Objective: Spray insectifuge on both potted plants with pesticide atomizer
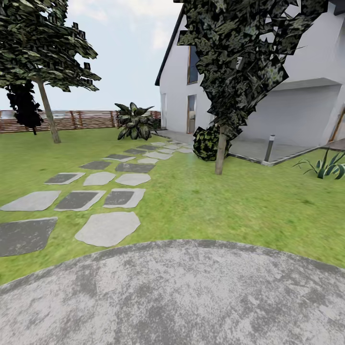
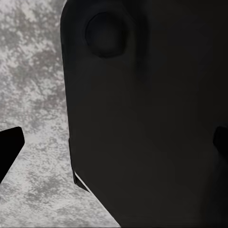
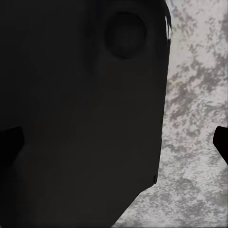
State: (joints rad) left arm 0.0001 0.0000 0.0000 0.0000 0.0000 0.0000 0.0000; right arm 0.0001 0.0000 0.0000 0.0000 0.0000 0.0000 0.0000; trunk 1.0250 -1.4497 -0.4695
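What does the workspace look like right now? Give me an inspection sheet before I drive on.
Surface: mottled grey paved patio in the foreground, lawn beyond it.
Job's things: nothing seen of the atomizer or the potted plants.
Clutter: nothing seen on the patio.
End effectors: left end effector and right end effector show dark fingertips at the wrist views' edges, each above patio paving with a dark robot body part close by; open or shut cannot be told.
Cables: nothing seen.
Surroundings: stepping stones lead to a white house; tree, bollard lamp, slatted fence, striped agave.
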